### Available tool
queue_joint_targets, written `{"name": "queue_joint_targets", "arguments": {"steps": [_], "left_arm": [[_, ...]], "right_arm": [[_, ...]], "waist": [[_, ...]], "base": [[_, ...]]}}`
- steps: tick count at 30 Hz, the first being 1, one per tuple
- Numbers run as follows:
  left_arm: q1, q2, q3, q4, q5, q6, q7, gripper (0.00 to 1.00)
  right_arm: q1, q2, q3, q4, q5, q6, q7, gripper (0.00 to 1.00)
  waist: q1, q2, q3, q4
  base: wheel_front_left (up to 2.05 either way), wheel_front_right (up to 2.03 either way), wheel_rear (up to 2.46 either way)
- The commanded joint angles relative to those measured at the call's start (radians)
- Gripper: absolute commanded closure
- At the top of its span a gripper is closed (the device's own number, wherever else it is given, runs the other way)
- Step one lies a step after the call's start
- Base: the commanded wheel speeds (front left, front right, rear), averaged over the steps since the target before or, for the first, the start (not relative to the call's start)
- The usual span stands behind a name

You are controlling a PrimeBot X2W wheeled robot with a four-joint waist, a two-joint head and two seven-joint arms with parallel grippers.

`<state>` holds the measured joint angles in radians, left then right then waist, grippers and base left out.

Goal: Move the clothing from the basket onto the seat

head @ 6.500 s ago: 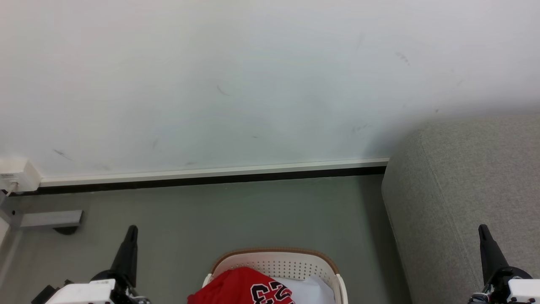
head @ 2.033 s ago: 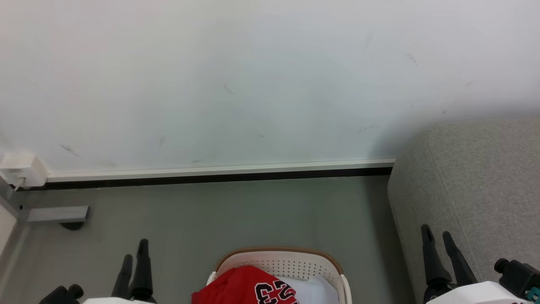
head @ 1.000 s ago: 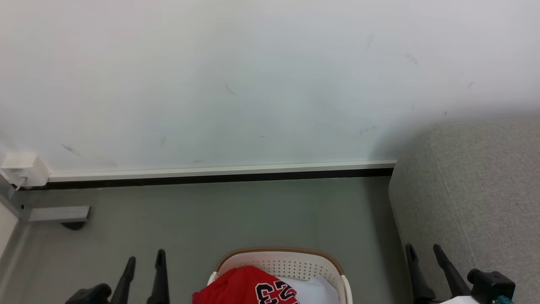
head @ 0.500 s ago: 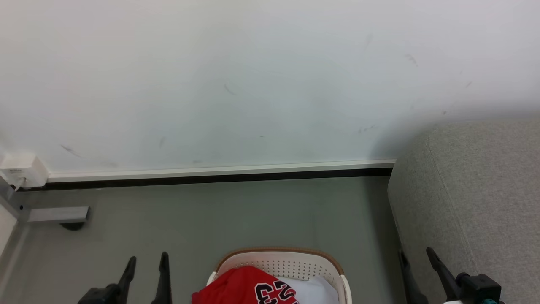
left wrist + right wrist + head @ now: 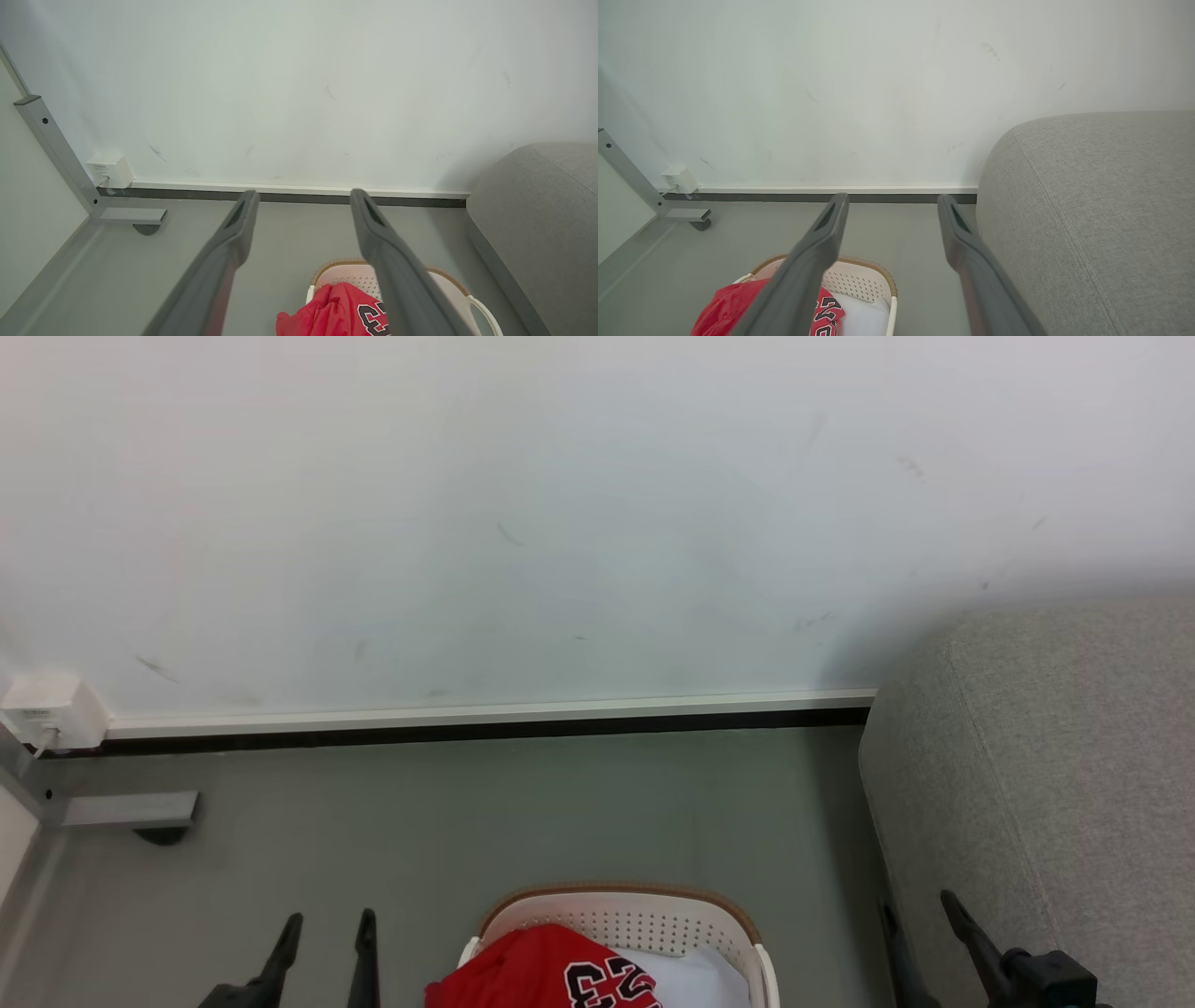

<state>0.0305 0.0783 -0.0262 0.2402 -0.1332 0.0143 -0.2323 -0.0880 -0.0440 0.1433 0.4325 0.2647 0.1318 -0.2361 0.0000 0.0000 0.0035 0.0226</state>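
The cream basket with a brown rim sits on the floor at the bottom centre of the head view. A red jersey with number 23 lies in it over a white cloth. The second red garment is hidden. The grey sofa fills the right side. My left gripper is open to the left of the basket, holding nothing. My right gripper is open between basket and sofa, holding nothing. In the left wrist view the jersey shows between the fingers; the right wrist view shows basket and sofa.
A white wall with a baseboard stands behind. A white outlet box and a grey metal frame foot sit at the far left. Grey floor lies open beyond the basket.
Both grippers have sunk lower in the head view and shifted inward over the last seconds; both turned so both fingers show. Basket and jersey have not moved.
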Motion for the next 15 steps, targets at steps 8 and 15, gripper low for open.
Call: {"name": "queue_joint_targets", "arguments": {"steps": [8,15], "left_arm": [[0.017,0.004,0.007,0.004,0.076,-0.001,-0.026,0.00],[0.019,-0.003,0.013,0.006,0.108,-0.003,-0.033,0.00]], "right_arm": [[-0.008,-0.010,-0.002,0.014,-0.076,-0.002,-0.023,0.00],[-0.011,-0.010,0.005,0.021,-0.092,-0.002,-0.030,0.00]], "waist": [[0.0000,0.0000,0.000,-0.003],[0.0000,0.0000,0.001,-0.010]], "base": [[0.00,0.00,0.00],[0.00,0.00,0.00]]}}
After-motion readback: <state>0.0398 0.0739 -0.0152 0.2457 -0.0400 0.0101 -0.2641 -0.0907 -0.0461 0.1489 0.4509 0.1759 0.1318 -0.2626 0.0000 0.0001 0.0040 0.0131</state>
